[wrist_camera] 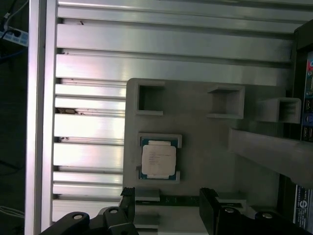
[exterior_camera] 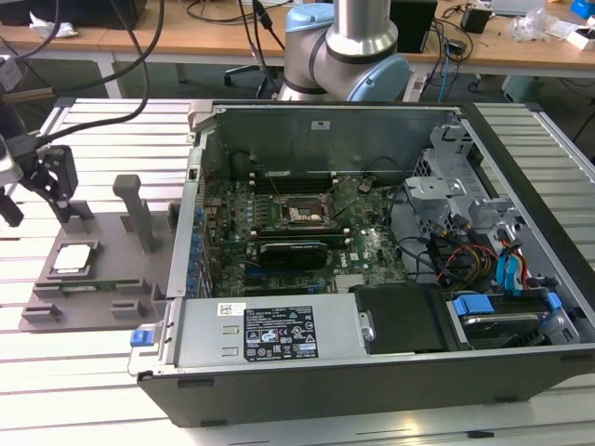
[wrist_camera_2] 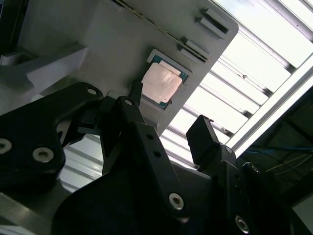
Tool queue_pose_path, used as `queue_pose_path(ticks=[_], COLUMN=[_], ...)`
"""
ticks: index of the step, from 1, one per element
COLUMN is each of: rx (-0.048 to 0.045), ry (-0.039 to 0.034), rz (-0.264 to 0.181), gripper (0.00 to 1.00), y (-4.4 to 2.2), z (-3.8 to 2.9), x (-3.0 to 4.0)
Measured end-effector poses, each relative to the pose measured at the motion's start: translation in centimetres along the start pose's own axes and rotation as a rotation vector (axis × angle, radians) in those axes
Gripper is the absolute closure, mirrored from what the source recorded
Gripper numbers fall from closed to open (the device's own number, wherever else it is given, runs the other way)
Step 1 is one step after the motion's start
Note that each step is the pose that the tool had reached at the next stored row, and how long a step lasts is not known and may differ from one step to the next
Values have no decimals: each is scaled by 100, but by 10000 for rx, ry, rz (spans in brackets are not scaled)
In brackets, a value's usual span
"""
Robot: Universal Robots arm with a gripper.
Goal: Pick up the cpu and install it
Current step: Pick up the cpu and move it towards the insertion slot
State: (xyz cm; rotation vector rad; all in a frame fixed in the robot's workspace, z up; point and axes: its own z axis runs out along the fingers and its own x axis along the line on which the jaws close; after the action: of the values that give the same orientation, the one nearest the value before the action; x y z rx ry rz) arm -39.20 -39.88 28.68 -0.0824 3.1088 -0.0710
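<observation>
Spread and empty, the gripper (wrist_camera: pixel 167 195) is hovering above the cpu (wrist_camera: pixel 158 159), which is sitting near the grey holder plate's (wrist_camera: pixel 205 142) edge. Pickup is seemingly just beginning, demanding a squared grasp.

The cpu (exterior_camera: pixel 72 258) is a small, flat, square chip with a silvery-grey metal top and a pale rim. In the first wrist view the cpu (wrist_camera: pixel 158 161) shows a green board edge around the metal lid, with faint print on the lid that is too small to read. It lies flat, lid upward, seated square in a shallow pocket of a grey holder plate (exterior_camera: pixel 102 243), with raised lips touching two opposite edges. The plate rests on a slatted metal table (exterior_camera: pixel 93 139), just beside the open computer case (exterior_camera: pixel 325 372) on the exterior view's left. The pocket is on the side of the plate away from the case.
</observation>
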Motion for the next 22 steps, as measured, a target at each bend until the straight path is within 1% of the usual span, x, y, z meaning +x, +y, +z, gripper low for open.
queue_pose_path(ticks=[22], rx=[-3], ry=[-5], rz=[-100], gripper=[36], y=[1], z=[79], x=[-45])
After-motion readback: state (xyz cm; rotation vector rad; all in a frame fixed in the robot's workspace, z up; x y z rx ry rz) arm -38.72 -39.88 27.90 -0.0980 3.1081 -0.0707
